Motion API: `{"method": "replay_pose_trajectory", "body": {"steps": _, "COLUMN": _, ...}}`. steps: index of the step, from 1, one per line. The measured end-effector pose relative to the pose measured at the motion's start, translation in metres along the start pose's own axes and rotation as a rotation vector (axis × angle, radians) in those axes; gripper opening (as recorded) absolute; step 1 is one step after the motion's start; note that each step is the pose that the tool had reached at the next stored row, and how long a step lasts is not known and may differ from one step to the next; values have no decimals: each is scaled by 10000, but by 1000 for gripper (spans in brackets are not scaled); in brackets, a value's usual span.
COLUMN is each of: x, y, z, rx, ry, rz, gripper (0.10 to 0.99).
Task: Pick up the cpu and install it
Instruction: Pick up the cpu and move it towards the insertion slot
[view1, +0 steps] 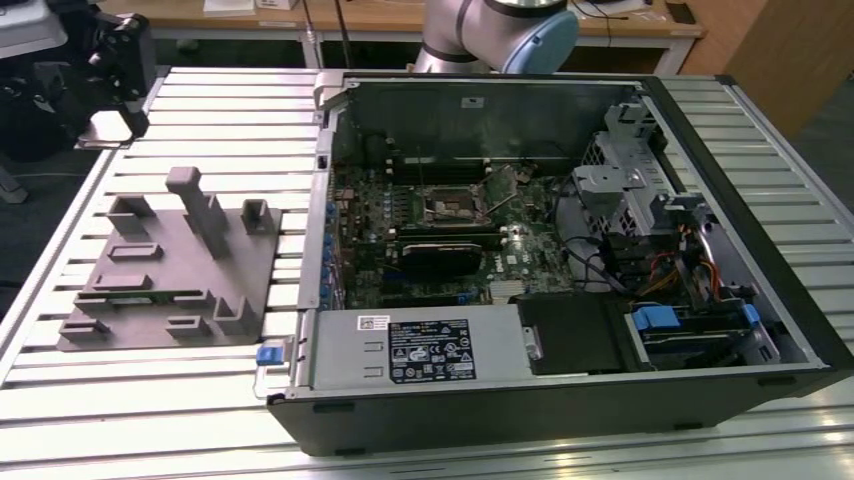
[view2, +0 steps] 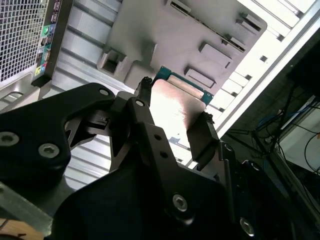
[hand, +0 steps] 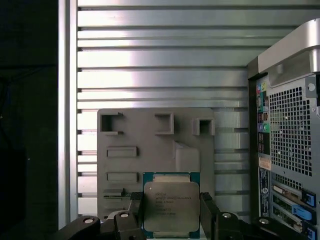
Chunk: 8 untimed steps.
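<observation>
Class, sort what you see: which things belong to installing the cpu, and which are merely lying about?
Belong: cpu, held by the gripper; black socket frame in the open computer case.
Lying about: grey fixture; long grey box with white label.

Lab: robot arm (view1: 497, 32), opened computer (view1: 534, 415)

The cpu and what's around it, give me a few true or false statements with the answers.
1. The cpu is clamped between the fingers of the gripper. True.
2. The cpu sits in the motherboard socket. False: the gripper holds it outside the computer case, near the grey fixture.
3. The computer case lies open, with the motherboard exposed. True.
4. The grey fixture lies inside the computer case. False: it rests on the slatted table, on the exterior view's left of the case.
</observation>
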<state>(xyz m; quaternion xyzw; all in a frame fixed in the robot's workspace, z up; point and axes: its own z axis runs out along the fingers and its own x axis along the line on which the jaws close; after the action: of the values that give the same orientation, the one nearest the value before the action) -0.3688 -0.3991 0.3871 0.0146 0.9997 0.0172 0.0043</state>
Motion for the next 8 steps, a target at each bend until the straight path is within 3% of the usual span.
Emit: {"method": "replay_pose_trajectory", "body": {"steps": 8, "x": -161, "y": 5, "z": 2, "rx": 0, "ry": 0, "rz": 1, "gripper": 541}}
